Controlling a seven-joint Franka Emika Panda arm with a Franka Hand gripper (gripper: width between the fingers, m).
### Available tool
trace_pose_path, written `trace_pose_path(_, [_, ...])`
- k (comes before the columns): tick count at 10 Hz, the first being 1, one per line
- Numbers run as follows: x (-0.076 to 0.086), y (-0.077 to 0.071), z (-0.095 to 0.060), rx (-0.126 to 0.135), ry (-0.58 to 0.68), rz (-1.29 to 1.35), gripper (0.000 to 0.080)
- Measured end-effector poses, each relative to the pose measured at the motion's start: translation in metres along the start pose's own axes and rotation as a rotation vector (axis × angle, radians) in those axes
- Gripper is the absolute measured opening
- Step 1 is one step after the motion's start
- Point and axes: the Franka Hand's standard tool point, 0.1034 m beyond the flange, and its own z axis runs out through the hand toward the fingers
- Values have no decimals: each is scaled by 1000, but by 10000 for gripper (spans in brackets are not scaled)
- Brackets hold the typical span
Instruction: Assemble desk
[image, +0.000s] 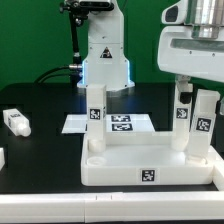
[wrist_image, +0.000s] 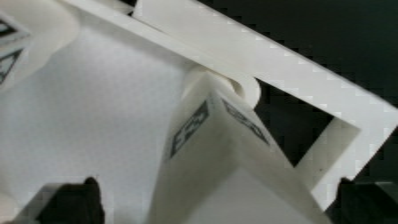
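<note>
Stage: I judge the desk about three-quarters built, with three of four legs standing in the desk top (image: 115, 168).
Position: the desk top lies underside up on the black worktop (image: 40, 195), towards the exterior view's right and just in front of the marker board (image: 118, 124).
Fitted legs: leg A (image: 95, 108) stands upright at the end on the exterior view's left. Leg B (image: 180, 118) and leg C (image: 203, 128) stand upright at the opposite end.
Seating: I cannot tell whether any of the three is turned fully home.
Remaining: the loose leg (image: 15, 122) lies on its side, well apart from the desk top on the exterior view's left. It has yet to be picked up, stood in the free corner and tightened.
Gripper (image: 193, 88): it hangs directly above legs B and C with its jaws apart, clamped on nothing. In the wrist view, one dark fingertip (wrist_image: 71, 205) stands clear of the tagged post below.
Appearance: white plastic throughout. The top is a wide rimmed rectangle with a square tag on its front wall, and the legs are square posts, each carrying a black-and-white tag.
</note>
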Motion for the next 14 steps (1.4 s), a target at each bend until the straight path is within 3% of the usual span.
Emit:
trace_pose_path(1, [-1, 0, 0, 0, 0, -79, 649])
trace_pose_path(2, [-15, -8, -6, 2, 11, -412, 649])
trace_pose_path(4, [-14, -8, -8, 6, 8, -487, 649])
trace_pose_path(5, [-14, -8, -7, 5, 8, -460, 555])
trace_pose_path(6, [-13, -7, -7, 4, 8, -460, 369])
trace_pose_path(7, [-12, -7, -7, 3, 8, -454, 284])
trace_pose_path(12, [17, -18, -2, 37, 0, 189, 284])
trace_pose_path(14, [25, -23, -2, 76, -46, 487, 284])
